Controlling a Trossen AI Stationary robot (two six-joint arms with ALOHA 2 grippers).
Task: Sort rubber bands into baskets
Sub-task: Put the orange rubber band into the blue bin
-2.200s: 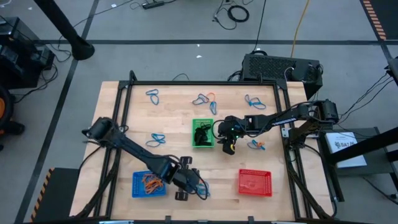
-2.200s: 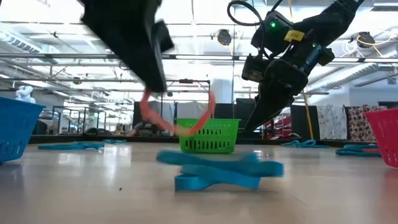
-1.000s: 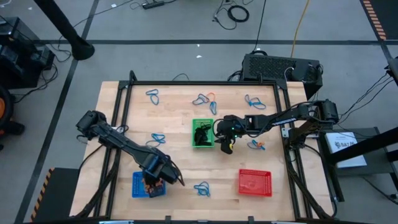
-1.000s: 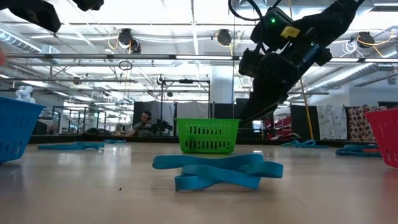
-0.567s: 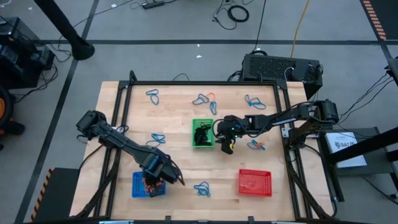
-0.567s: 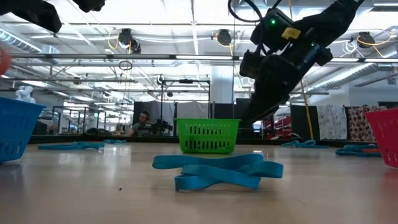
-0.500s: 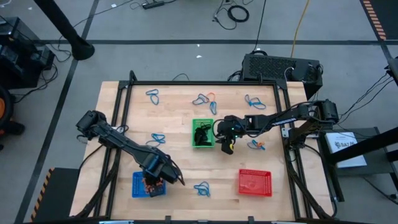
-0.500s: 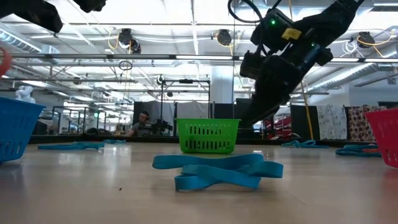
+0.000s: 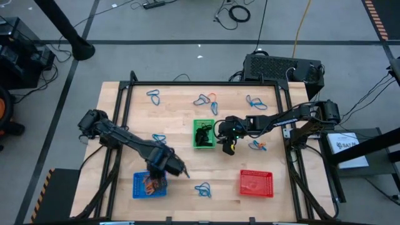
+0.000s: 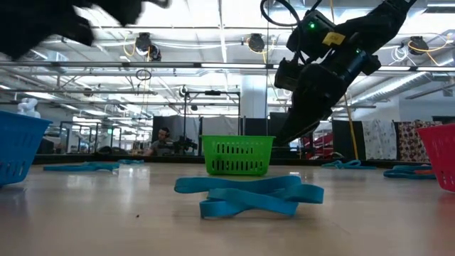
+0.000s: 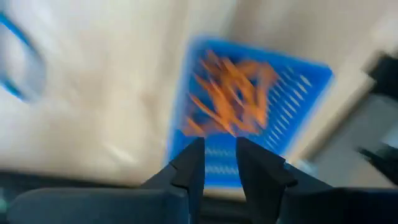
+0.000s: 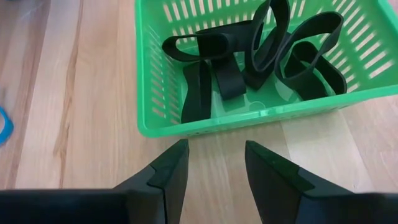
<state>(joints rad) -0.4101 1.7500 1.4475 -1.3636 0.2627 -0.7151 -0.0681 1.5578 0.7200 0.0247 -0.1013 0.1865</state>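
Observation:
The blue basket (image 9: 150, 185) near the front left holds orange rubber bands (image 11: 233, 96). The green basket (image 9: 204, 134) in the middle holds black bands (image 12: 261, 53). The red basket (image 9: 256, 183) stands front right. Blue bands lie loose on the table, one (image 9: 203, 189) between the blue and red baskets. My left gripper (image 9: 167, 164) hangs over the blue basket's far right corner, open, nothing between its fingers (image 11: 189, 165). My right gripper (image 9: 229, 148) waits open just right of the green basket, above the table (image 12: 214, 162).
More blue bands lie at the far side (image 9: 154, 95) (image 9: 203, 100) (image 9: 255, 101), left of the green basket (image 9: 157, 140) and right of my right gripper (image 9: 257, 145). A black metal frame (image 9: 125, 94) runs along the table's sides. A black box (image 9: 281, 67) stands behind the far edge.
My left gripper has swung from over the blue basket's middle toward the table's far edge and right. The orange band that showed at the low view's left edge half a second ago is gone from there. My right gripper has kept still.

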